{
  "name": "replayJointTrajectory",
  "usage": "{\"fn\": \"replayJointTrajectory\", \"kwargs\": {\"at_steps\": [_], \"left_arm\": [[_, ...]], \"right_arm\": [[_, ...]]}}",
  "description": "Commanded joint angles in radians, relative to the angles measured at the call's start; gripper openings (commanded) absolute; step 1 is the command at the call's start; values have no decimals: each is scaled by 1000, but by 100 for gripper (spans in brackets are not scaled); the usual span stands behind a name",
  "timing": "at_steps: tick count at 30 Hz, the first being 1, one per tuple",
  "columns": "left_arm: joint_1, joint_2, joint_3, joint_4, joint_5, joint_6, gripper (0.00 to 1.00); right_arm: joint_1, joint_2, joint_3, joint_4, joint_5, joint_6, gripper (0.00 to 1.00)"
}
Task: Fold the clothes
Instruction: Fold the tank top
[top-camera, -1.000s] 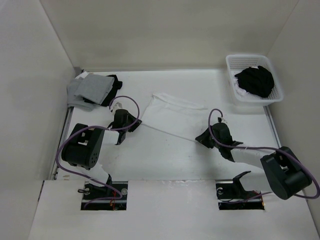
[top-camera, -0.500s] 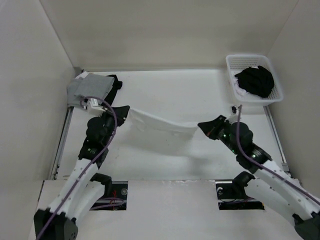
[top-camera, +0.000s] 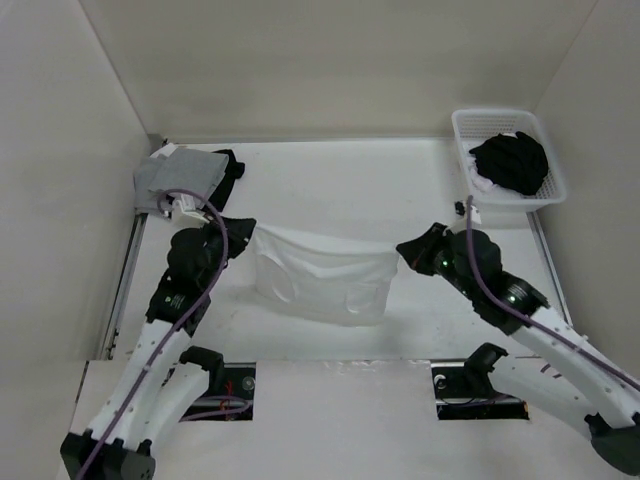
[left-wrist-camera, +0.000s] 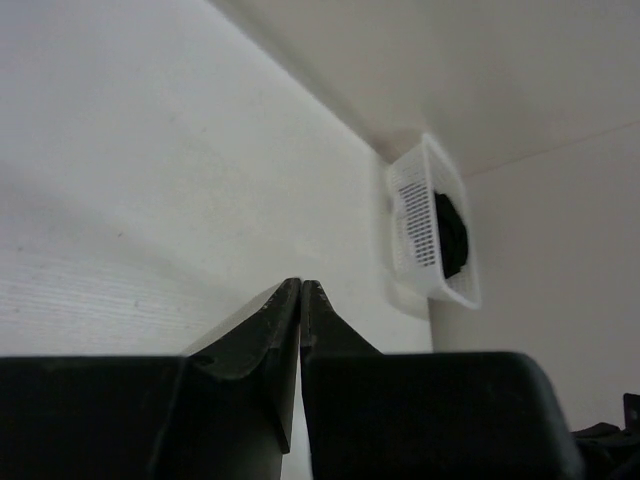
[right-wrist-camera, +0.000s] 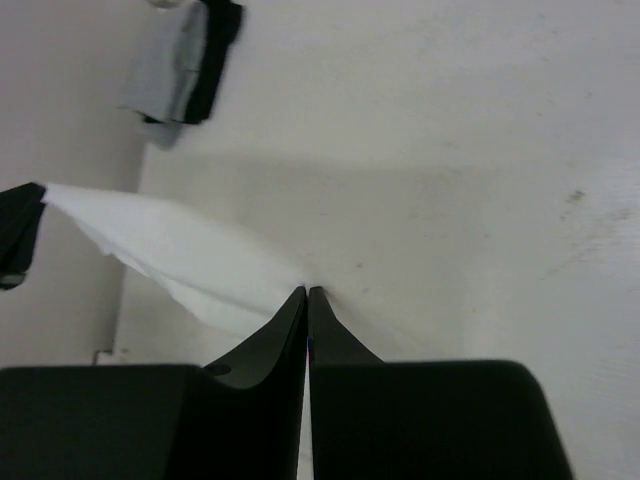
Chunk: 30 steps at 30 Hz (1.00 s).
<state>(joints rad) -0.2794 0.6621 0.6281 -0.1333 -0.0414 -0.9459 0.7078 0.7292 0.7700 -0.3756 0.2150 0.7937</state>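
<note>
The clothes (top-camera: 320, 280), a thin white top, hang as a sheet stretched between my two raised grippers above the middle of the table. My left gripper (top-camera: 247, 228) is shut on the sheet's upper left corner. In the left wrist view the jaws (left-wrist-camera: 301, 285) are pressed together and the fabric hardly shows. My right gripper (top-camera: 402, 248) is shut on the upper right corner. In the right wrist view the white clothes (right-wrist-camera: 190, 260) run from my shut jaw tips (right-wrist-camera: 307, 292) leftward to the left gripper (right-wrist-camera: 18, 235).
A white basket (top-camera: 510, 200) holding a black garment bundle (top-camera: 512, 160) stands at the back right, also the basket (left-wrist-camera: 415, 230) in the left wrist view. A grey and black garment stack (top-camera: 185, 175) lies at the back left corner. White walls enclose three sides.
Both arms have risen from the table, lifting the clothes off the surface. The fabric, flat a second ago, now hangs down between the shut grippers.
</note>
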Motion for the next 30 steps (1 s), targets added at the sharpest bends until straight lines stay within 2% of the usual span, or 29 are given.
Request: {"fn": "replayJointTrajectory", "kwargs": {"at_steps": [1,6,9,12,22,26,30], "left_arm": [[39,134,-48,84,24,13,2],[121,468,-35,331,17,-5,3],[128,666,40,435,14,-24,3],[130,764,119,468,8,-24,3],[131,936,242,501,3,-14,4],[128,941,191,531,17,-21,4],[116,849,81,555,6,-7,4]], "right_arm": [[-125,148,-41,148,-144,-42,5],[-296,496,26,391,-321,-47,5],[-343,683,148,437,-361,-51,4],[-373,808,248,446,-376,-51,4],[-391,914,298,469,-367,-40,5],[-405,925,252,494,-370,-36,5],[-406,860,151,547,-367,-21,4]]}}
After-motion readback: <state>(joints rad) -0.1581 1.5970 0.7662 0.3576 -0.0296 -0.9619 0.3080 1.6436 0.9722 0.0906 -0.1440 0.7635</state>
